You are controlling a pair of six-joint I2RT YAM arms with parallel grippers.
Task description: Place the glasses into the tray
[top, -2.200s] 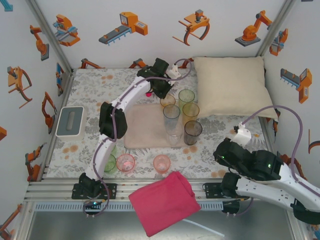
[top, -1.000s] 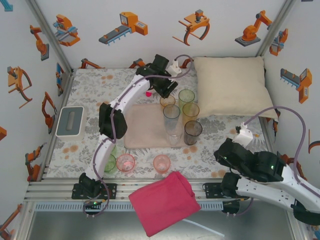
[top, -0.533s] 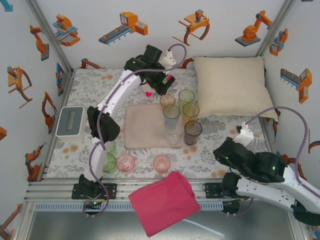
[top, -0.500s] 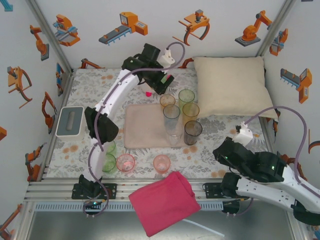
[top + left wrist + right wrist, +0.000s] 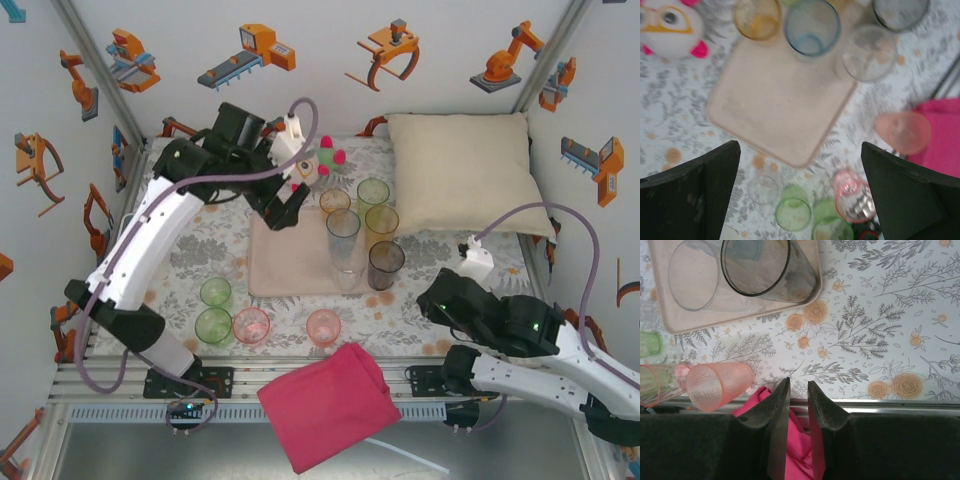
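The pale pink tray [image 5: 285, 265] lies mid-table, and its right side carries several glasses: orange [image 5: 335, 200], green [image 5: 373, 191], yellow [image 5: 381, 221], a tall bluish one [image 5: 342, 226] and a smoky one [image 5: 386, 262]. Two green glasses [image 5: 214, 310], a pink one [image 5: 251, 324] and a peach one [image 5: 323, 325] stand on the table in front of it. My left gripper [image 5: 285, 205] hovers over the tray's back left corner, open and empty. From its wrist I see the tray [image 5: 775, 105] below and the left gripper [image 5: 800, 200] spread wide. My right gripper [image 5: 799, 405] hangs at the table's front edge, its jaws narrowly apart and empty.
A cream pillow [image 5: 460, 170] fills the back right. A small plush toy [image 5: 322, 160] sits behind the tray. A grey box [image 5: 142, 243] rests at the left edge. A pink cloth [image 5: 330, 405] drapes over the front rail. The right arm [image 5: 500, 325] lies low at the front right.
My left gripper has left the far glasses, risen and drawn back left, opening wide. The arm's elbow swung far left, uncovering the plush toy. The right arm barely shifted.
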